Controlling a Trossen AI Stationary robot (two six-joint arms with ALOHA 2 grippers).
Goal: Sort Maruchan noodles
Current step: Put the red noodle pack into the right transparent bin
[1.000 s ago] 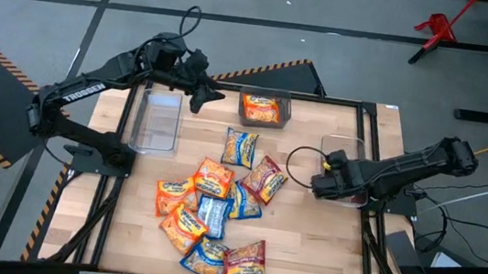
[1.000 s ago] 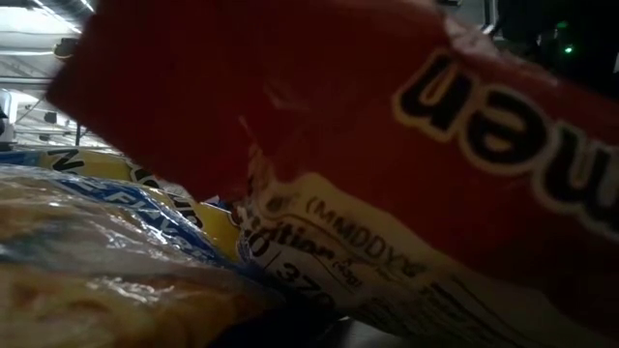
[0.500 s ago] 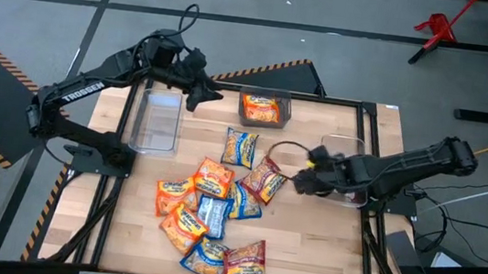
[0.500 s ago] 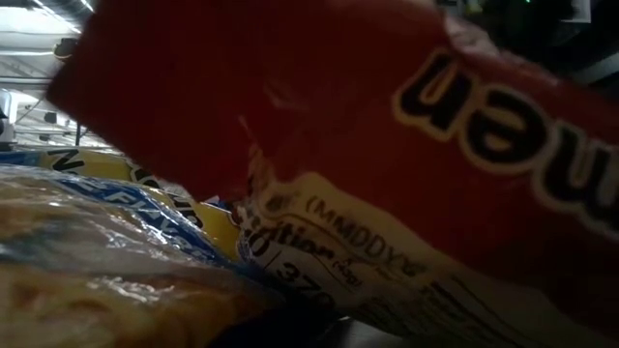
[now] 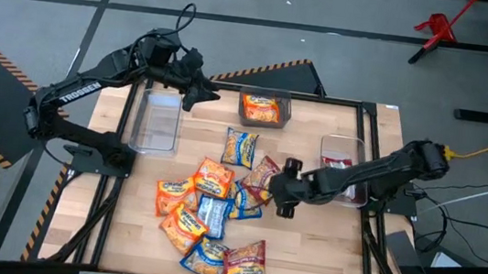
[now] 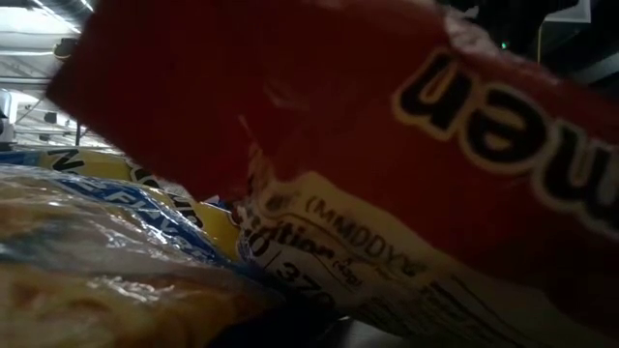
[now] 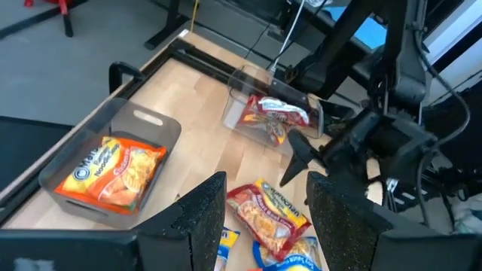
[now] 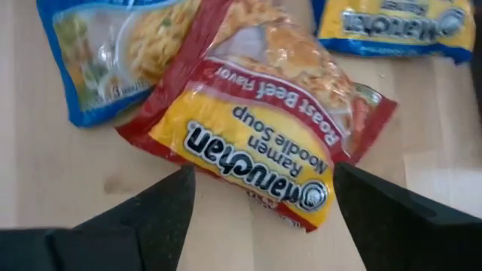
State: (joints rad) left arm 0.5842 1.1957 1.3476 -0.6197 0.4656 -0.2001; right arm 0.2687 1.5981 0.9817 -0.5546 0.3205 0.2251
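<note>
Pincer [image 8: 260,218] agape above glossy red packet [image 8: 260,143]

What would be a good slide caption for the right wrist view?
Open right gripper poised over a red-and-yellow glossy plastic roast beef noodle packet on the wooden table, blue packets beside it.

A big red noodle packet [image 6: 387,145] is sitting right up against the camera and filling most of the picture. A blue and yellow packet [image 6: 106,232] is lying below it. No gripper is showing here.
</note>
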